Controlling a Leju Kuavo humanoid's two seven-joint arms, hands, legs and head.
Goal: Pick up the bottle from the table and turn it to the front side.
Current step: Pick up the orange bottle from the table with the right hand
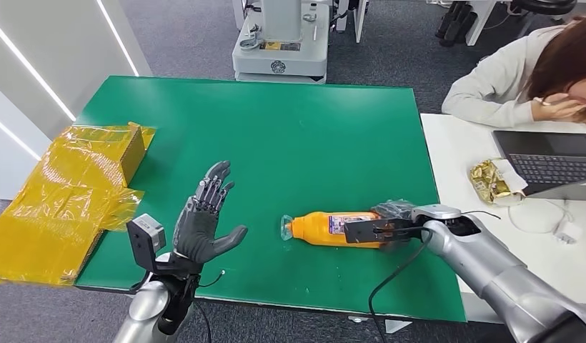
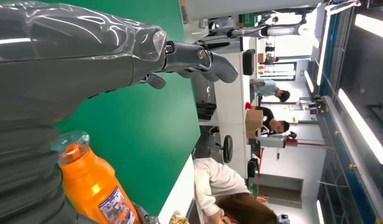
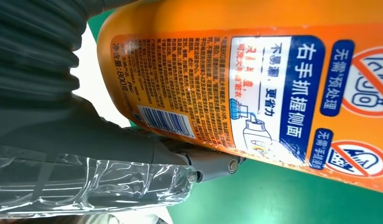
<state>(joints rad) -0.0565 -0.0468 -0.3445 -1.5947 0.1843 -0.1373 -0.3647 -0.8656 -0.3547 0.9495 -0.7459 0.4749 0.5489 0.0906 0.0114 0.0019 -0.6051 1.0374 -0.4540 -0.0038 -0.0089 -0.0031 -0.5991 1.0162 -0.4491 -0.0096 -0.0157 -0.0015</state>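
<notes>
**Orange bottle on its side in the right hand's grasp**

Yellow plastic-wrapped cardboard (image 1: 68, 193) lay over the green table's (image 1: 276, 136) left edge, well apart from the bottle (image 1: 326, 229). A person (image 1: 519, 78) leaned at an adjoining white desk (image 1: 454, 157) beside a laptop (image 1: 551, 164) and a gold foil wrapper (image 1: 490, 180).

The bottle lay near the table's front edge, cap toward the left hand (image 1: 204, 221), which hovered released, fingers spread. The right hand (image 1: 390, 227) clasped the bottle's base end.

The right wrist view showed the bottle's back label and barcode (image 3: 164, 120); the left wrist view showed its clear cap (image 2: 70, 141).

Grey carpet and a white machine base (image 1: 279, 50) lay beyond.
</notes>
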